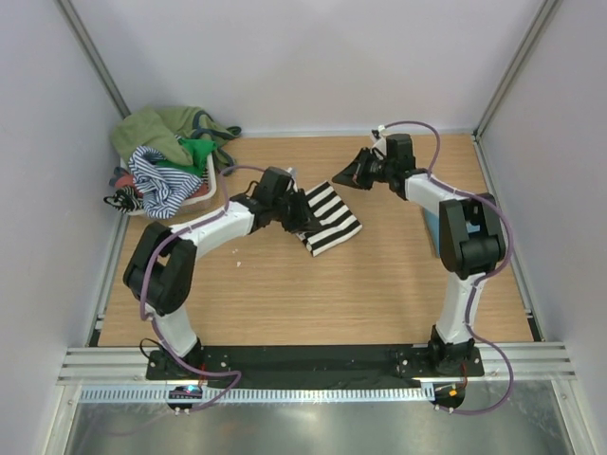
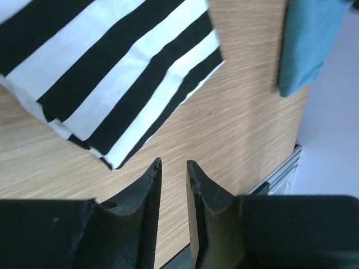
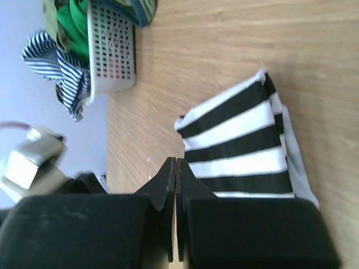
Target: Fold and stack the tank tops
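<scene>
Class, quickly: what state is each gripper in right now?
Left gripper: slightly open, holding nothing.
Right gripper: shut, holding nothing.

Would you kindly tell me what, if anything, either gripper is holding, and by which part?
Nothing is held. The left gripper is slightly open and empty; the right gripper is shut on nothing; the striped tank top lies free.

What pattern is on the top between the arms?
The tank top has black-and-white stripes, clearest in left wrist view.
</scene>
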Robot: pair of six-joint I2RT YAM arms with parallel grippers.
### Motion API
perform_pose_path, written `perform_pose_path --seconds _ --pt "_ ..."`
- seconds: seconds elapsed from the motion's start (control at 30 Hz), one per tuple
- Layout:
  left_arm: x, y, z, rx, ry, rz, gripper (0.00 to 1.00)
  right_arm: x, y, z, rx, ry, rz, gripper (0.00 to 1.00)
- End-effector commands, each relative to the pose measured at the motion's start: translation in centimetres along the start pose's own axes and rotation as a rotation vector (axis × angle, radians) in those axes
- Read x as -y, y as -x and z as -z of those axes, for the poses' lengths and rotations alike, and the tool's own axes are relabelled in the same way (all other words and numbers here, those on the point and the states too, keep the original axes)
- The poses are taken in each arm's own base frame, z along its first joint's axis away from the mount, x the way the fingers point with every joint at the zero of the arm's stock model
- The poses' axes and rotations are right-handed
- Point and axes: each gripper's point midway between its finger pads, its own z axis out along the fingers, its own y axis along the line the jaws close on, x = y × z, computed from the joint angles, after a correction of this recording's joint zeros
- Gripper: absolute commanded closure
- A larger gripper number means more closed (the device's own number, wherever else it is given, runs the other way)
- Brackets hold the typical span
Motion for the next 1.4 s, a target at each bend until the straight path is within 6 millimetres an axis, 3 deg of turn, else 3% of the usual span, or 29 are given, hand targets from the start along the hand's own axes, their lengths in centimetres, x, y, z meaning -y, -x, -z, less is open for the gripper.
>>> perform_pose_path --seconds 0.0,0.07,0.1,0.2,0.33,0.43,0.53,0.6,0.63,0.7,0.77,0.8,0.87,0.93,0.97,1.1,1.2,1.37 --pt "0.2 0.0 -1.3 0.041 -0.035 0.024 0.76 0.2 0.5 -2.7 -0.035 0.059 -0.078 0.99" --pt "-0.2 -0.6 -2.3 0.023 -0.035 0.031 0.77 0.4 0.6 -3.8 -0.042 0.073 -0.088 0.99" --pt "-0.4 -1.2 -2.9 0.004 -0.037 0.034 0.78 1.8 0.0 -4.9 -0.061 0.068 -0.121 0.99" --pt "-1.5 -2.6 -4.5 -0.032 -0.019 0.042 0.79 2.9 -0.3 -6.5 -0.066 0.085 -0.156 0.99" --pt "-3.6 -4.7 -4.9 -0.065 0.023 0.029 0.80 6.5 -1.1 -8.2 -0.062 0.022 -0.201 0.99" --pt "-6.0 -6.6 -3.6 -0.096 0.092 0.002 0.83 9.0 -1.8 -7.9 -0.055 -0.072 -0.217 0.99" --pt "-8.4 -8.7 -2.0 -0.121 0.147 -0.017 0.83 9.9 -2.4 -6.8 -0.036 -0.126 -0.198 0.99" --pt "-8.3 -8.9 -0.9 -0.113 0.144 -0.032 0.84 8.7 -2.0 -5.7 -0.011 -0.117 -0.161 0.99" --pt "-8.9 -9.4 -0.4 -0.123 0.162 -0.038 0.83 8.7 -2.7 -5.1 -0.016 -0.125 -0.148 0.98" --pt "-8.8 -9.0 0.9 -0.093 0.178 -0.055 0.82 6.8 -2.0 -3.5 0.016 -0.125 -0.105 0.91" --pt "-9.0 -8.8 1.8 -0.072 0.197 -0.072 0.81 6.8 -2.8 -2.0 0.018 -0.158 -0.073 0.80" --pt "-8.4 -8.5 2.7 -0.054 0.189 -0.081 0.78 4.9 -2.0 -0.6 0.050 -0.148 -0.032 0.68" --pt "-8.1 -8.0 3.5 -0.032 0.188 -0.090 0.76 4.9 -3.0 1.0 0.044 -0.190 0.004 0.57" --pt "-7.8 -7.5 4.4 -0.011 0.186 -0.098 0.71 4.0 -2.5 2.9 0.085 -0.230 0.056 0.46" --pt "-7.8 -7.0 4.6 0.002 0.184 -0.099 0.68 4.8 -3.3 3.7 0.056 -0.282 0.065 0.44" --pt "-7.3 -4.8 5.5 0.068 0.196 -0.108 0.37 6.5 -3.7 5.0 0.026 -0.405 0.081 0.38" --pt "-8.2 -3.9 5.2 0.070 0.260 -0.096 0.30 7.5 -4.6 5.2 -0.009 -0.448 0.075 0.34" --pt "-8.3 -2.1 3.2 0.078 0.305 -0.058 0.28 8.8 -6.1 4.8 -0.061 -0.512 0.104 0.23"
